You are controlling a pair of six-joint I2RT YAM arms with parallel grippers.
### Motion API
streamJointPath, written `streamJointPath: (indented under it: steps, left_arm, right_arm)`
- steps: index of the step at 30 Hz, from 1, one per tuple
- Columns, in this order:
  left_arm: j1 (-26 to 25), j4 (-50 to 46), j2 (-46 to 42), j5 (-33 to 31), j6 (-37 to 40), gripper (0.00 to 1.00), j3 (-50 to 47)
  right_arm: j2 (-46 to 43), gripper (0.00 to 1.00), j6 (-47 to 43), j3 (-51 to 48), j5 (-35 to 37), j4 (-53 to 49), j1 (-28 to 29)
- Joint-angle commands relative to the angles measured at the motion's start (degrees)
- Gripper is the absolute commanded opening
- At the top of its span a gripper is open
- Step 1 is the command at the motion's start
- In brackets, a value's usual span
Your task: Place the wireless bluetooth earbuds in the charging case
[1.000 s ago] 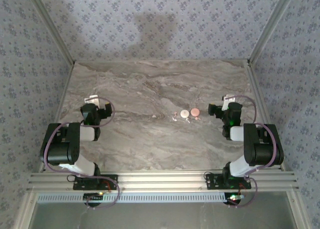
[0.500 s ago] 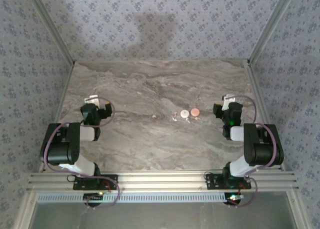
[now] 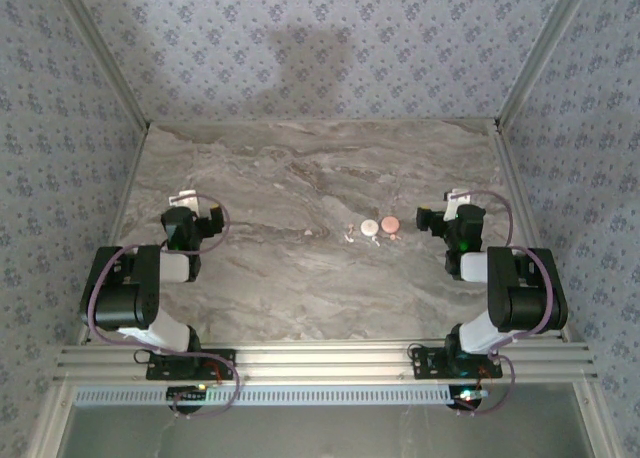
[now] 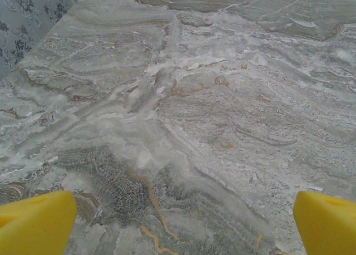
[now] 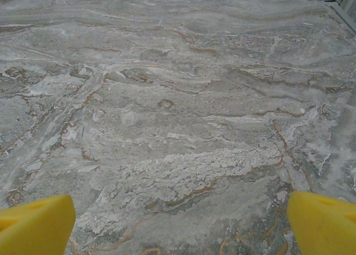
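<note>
Charging cases (image 3: 380, 225): two lie on the marble-patterned tabletop (image 3: 300, 168), right of centre. The two separate round cases sit side by side, the whitish disc on the left and the salmon-pink disc on the right.

Wireless bluetooth earbuds (image 3: 349, 233): all four, two white and two pink, are outside the cases, on the tabletop. Two, one pink and one white, lie just left of the whitish disc, apart from it. The other two lie just on the near side of the cases, a white one by the whitish disc and a pink one by the salmon-pink disc. All are too small to tell their orientation.

Right arm (image 3: 470, 243): stands to the right of the cases, near them but not touching. Right hand (image 5: 181, 224): released. In the right wrist view its yellow fingertips (image 5: 33, 221) sit at the two lower corners, spread wide, with bare tabletop between them.

Left arm (image 3: 180, 240): stands well apart from the cases, on the left side of the tabletop. Left hand (image 4: 181, 224): released. Its yellow fingertips (image 4: 36, 221) are likewise spread wide over bare tabletop, grasping nothing.
</note>
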Motion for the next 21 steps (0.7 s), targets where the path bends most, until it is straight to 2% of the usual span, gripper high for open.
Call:
streamJointPath:
  steps: [1, 13, 16, 21]
  left_arm:
    - [0.1, 0.6, -0.6, 0.6, 0.2, 1.0, 1.3]
    - [0.1, 0.6, -0.6, 0.6, 0.3, 1.0, 1.4]
    - [0.1, -0.7, -0.5, 4.4, 1.5, 1.0, 2.1]
    - [-0.2, -3.2, -2.0, 5.1, 2.6, 0.99, 3.0]
  right_arm:
    - [0.1, 1.0, -0.3, 0.8, 0.6, 0.8, 0.1]
    - [-0.6, 1.0, -0.1, 1.1, 0.7, -0.2, 0.0]
    - [-5.2, 1.0, 0.0, 5.3, 0.9, -11.5, 0.2]
    - [-13.0, 1.0, 8.4, 19.1, 1.9, -44.8, 0.4]
